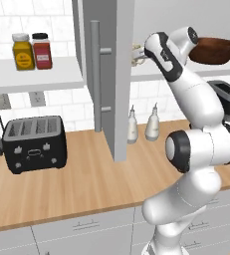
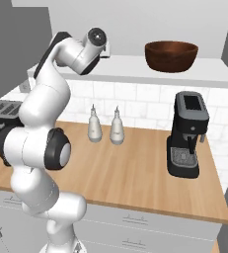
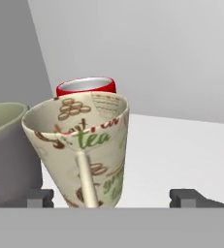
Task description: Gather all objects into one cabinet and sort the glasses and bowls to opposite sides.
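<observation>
In the hand view a cream mug point(image 3: 82, 145) with a printed pattern and its handle facing me stands on the white shelf of the cabinet point(image 2: 135, 66). My gripper point(image 3: 116, 197) is open, with one fingertip on each side of the mug's base and a gap at both. Behind the mug is a red tumbler point(image 3: 87, 86), and a dull grey mug point(image 3: 7, 150) stands close on its left. The wide dark brown bowl point(image 2: 171, 55) sits on the same shelf far to the right, also seen as the bowl point(image 1: 213, 50). The grey door point(image 1: 111, 74) stands open and hides part of my hand.
Yellow and red spice jars point(image 1: 32, 51) stand on the tiled shelf at left. A black toaster point(image 1: 34, 144) sits on the wooden counter. Two white bottles point(image 2: 105, 126) stand under the cabinet, and a black coffee machine point(image 2: 187, 136) is at the right.
</observation>
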